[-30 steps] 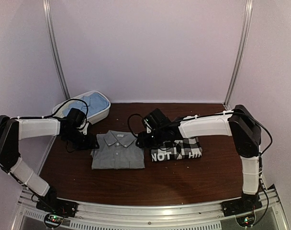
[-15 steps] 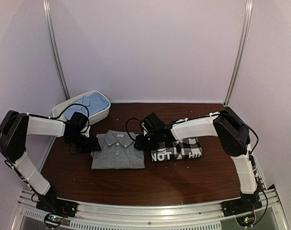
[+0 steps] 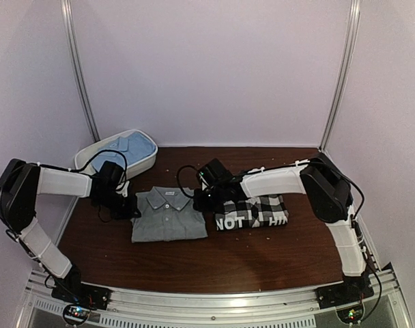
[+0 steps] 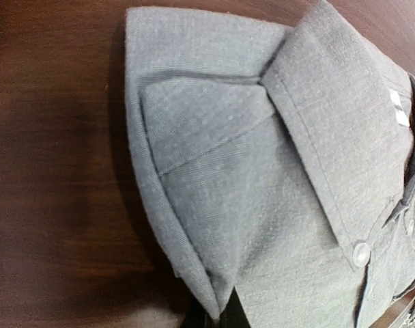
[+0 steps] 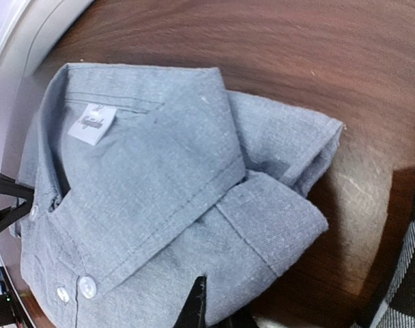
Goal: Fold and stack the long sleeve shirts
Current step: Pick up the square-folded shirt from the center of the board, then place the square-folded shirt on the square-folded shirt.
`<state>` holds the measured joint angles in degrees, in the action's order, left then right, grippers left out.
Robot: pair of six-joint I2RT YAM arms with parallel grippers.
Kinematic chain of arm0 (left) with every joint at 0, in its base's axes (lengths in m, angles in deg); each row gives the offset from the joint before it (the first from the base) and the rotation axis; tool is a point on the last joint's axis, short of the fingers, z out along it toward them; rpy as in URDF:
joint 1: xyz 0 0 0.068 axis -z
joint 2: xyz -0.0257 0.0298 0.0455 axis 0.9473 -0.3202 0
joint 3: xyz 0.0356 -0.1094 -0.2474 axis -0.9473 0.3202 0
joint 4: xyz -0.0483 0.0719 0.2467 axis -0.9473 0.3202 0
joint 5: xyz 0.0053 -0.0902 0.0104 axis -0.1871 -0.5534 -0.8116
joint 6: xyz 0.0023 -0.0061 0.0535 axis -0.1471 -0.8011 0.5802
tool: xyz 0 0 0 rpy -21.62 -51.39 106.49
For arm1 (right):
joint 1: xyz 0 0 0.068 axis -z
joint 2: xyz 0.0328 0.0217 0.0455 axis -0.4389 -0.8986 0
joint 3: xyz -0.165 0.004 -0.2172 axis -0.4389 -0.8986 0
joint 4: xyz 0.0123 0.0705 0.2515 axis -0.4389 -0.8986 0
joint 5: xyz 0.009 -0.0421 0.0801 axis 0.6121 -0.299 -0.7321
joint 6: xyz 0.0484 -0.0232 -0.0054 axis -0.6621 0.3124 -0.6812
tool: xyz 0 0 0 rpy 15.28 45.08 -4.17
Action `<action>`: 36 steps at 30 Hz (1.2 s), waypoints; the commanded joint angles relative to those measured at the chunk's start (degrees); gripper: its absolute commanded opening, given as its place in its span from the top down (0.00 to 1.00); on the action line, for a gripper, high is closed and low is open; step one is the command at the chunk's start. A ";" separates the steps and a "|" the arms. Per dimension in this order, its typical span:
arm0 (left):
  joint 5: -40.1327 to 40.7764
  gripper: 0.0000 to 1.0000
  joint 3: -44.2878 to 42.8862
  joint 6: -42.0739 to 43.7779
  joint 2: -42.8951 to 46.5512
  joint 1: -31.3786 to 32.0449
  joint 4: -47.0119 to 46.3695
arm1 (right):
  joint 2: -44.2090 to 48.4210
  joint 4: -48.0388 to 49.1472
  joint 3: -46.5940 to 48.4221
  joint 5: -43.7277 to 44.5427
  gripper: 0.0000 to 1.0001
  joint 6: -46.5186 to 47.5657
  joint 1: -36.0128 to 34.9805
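If raised unevenly, risks spilling the folds of the grey shirt [image 3: 168,217], seen from above lying flat between left gripper [image 3: 131,207] and right gripper [image 3: 201,201], beside the checked shirt [image 3: 252,213]. Left wrist: pressed together, pinching the shoulder fold. Right wrist: finger [image 5: 196,304] on cloth; cannot tell whether clamped.

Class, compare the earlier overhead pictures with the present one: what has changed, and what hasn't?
The left gripper edged right and the right gripper edged left, and both closed on the collar-end corners of the grey shirt. The grey shirt, checked shirt and light blue shirt in the white tub stayed put.
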<state>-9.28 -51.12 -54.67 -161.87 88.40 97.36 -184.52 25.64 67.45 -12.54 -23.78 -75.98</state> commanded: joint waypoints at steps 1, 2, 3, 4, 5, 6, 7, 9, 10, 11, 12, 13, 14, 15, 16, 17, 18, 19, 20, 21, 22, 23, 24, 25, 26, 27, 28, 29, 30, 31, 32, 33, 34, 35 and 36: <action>-1.76 1.00 -2.79 0.76 3.00 0.07 2.53 | -0.41 -1.22 5.28 0.13 0.98 0.43 -0.14; -1.71 1.00 -3.48 1.02 3.49 0.32 3.31 | -0.37 -1.83 6.25 0.18 1.00 0.55 -0.12; -1.63 1.00 -4.16 1.28 3.95 0.48 4.16 | -0.26 -2.40 7.19 0.35 1.00 0.80 -0.14; -1.64 1.00 -4.79 1.47 4.68 0.62 4.96 | -0.02 -2.95 7.98 0.50 1.00 0.98 -0.14; -1.64 1.00 -5.39 1.60 5.21 0.71 5.72 | 0.23 -3.28 8.58 0.62 1.00 1.14 -0.14; -1.65 1.00 -5.93 1.68 5.67 0.75 6.35 | 0.54 -3.62 9.19 0.71 1.00 1.23 -0.12; -1.86 1.00 -6.49 1.72 6.28 0.83 6.98 | 0.82 -4.07 9.83 0.67 1.00 1.34 -0.14; -2.19 1.00 -7.78 1.82 7.57 1.01 8.15 | 1.47 -5.41 11.16 0.82 1.00 1.79 -0.13; -2.49 1.00 -8.42 1.88 8.11 1.22 8.72 | 1.92 -6.15 11.83 1.20 1.00 2.11 -0.19; -2.91 1.00 -9.21 1.90 8.52 1.40 9.45 | 2.52 -6.93 12.37 1.64 1.00 2.43 -0.12; -3.55 1.00 -10.26 1.90 8.91 1.64 9.77 | 3.14 -7.63 12.77 2.18 1.00 2.90 0.00; -4.09 1.00 -10.76 1.90 9.26 1.97 9.99 | 3.98 -8.28 13.10 2.72 1.00 3.23 0.02; -4.62 1.00 -11.86 1.79 9.45 2.39 10.58 | 4.79 -8.85 13.23 3.07 1.00 3.59 0.21; -4.84 1.00 -12.65 1.67 9.51 2.92 10.94 | 5.65 -9.29 13.13 3.30 1.00 3.91 0.52; -5.16 1.00 -13.37 1.31 9.58 3.50 11.04 | 6.53 -9.60 12.85 3.46 1.00 4.30 0.78; -5.60 1.00 -14.03 0.77 9.60 4.15 11.01 | 7.46 -10.06 12.37 3.75 1.00 4.75 1.13; -5.70 1.00 -14.80 0.11 9.49 4.82 11.05 | 8.55 -10.49 11.85 4.19 1.00 5.20 1.52; -5.56 1.00 -15.79 -0.49 9.33 5.67 11.01 | 9.62 -10.91 11.05 4.77 1.00 5.72 1.82; -5.38 1.00 -16.91 -1.07 9.01 6.68 10.98 | 10.79 -11.28 10.18 5.41 1.00 6.24 2.18; -5.22 1.00 -18.04 -1.69 8.61 7.66 11.00 | 12.06 -11.67 8.81 6.00 1.00 6.58 2.56; -4.81 1.00 -19.24 -2.35 8.01 8.79 10.88 | 13.34 -11.90 7.50 6.49 1.00 6.96 3.08; -4.57 1.00 -20.29 -2.97 7.33 9.82 10.50 | 14.81 -11.90 6.13 6.86 1.00 7.25 3.61; -4.60 1.00 -21.32 -3.68 6.51 10.87 9.91 | 16.84 -11.95 4.73 7.31 1.00 7.56 4.10; -4.81 1.00 -22.30 -4.42 5.60 11.87 9.19 | 18.23 -11.93 3.15 7.68 1.00 7.82 4.62; -4.94 1.00 -23.30 -5.23 4.22 13.20 8.45 | 19.77 -11.90 1.67 8.00 1.00 8.10 5.51; -4.90 1.00 -24.51 -6.00 3.04 14.32 7.76 | 21.21 -11.90 -0.09 8.36 1.00 8.34 5.97; -4.83 1.00 -25.63 -6.71 1.73 15.44 7.04 | 22.67 -11.82 -1.88 8.51 1.00 8.50 6.67; -4.67 1.00 -26.96 -7.38 0.45 16.49 6.36 | 24.15 -11.70 -3.68 8.72 1.00 8.68 7.86; -4.53 1.00 -28.34 -8.02 -0.93 17.47 5.73 | 25.59 -11.43 -5.59 8.81 1.00 8.82 8.66; -4.46 1.00 -29.54 -8.65 -2.36 18.41 5.08 | 27.11 -11.11 -7.35 8.91 1.00 8.98 9.51; -4.36 1.00 -30.89 -9.24 -3.74 19.37 4.46 | 28.56 -10.77 -9.27 8.95 1.00 9.05 10.46; -4.12 1.00 -32.20 -9.72 -5.27 20.21 4.10 | 29.91 -10.52 -10.93 8.90 1.00 9.13 11.29; -3.90 1.00 -33.63 -10.12 -6.71 20.94 3.95 | 31.18 -10.26 -12.52 8.82 1.00 9.35 12.12; -3.78 1.00 -35.03 -10.40 -8.29 21.63 3.77 | 32.38 -10.15 -14.06 8.76 1.00 9.51 12.99; -3.59 1.00 -36.75 -10.74 -9.84 22.24 3.64 | 33.54 -10.14 -15.34 8.71 1.00 9.68 13.77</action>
<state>-12.84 -82.33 -62.69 -167.57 108.40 104.90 -155.47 14.05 56.43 -5.48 -15.58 -64.71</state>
